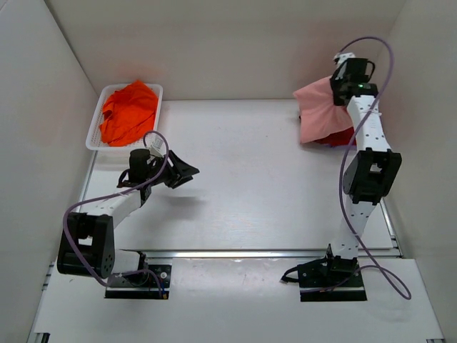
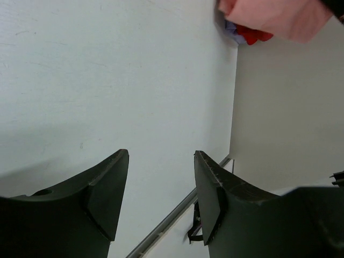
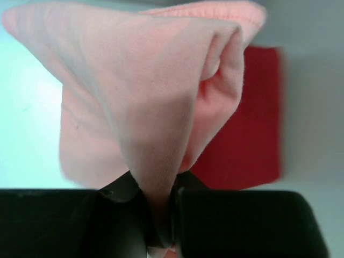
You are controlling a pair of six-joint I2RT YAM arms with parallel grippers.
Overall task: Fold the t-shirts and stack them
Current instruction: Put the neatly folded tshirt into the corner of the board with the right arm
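Observation:
My right gripper [image 1: 341, 87] is shut on the salmon-pink t-shirt [image 1: 320, 111] and holds it hanging at the table's far right corner; the pinched fold shows between the fingers in the right wrist view [image 3: 156, 134]. The dark red t-shirt [image 3: 247, 129] lies flat under it, with an edge showing in the top view [image 1: 339, 137]. The bright orange t-shirt [image 1: 129, 112] lies crumpled in the white basket [image 1: 95, 132] at the far left. My left gripper [image 1: 187, 171] is open and empty above the table's left middle, in its own view [image 2: 161, 185] too.
White walls close the table in at the back and on both sides. A metal rail [image 1: 250, 253] runs across the table's near edge in front of the arm bases. A bit of purple cloth [image 2: 232, 31] shows beside the dark red shirt.

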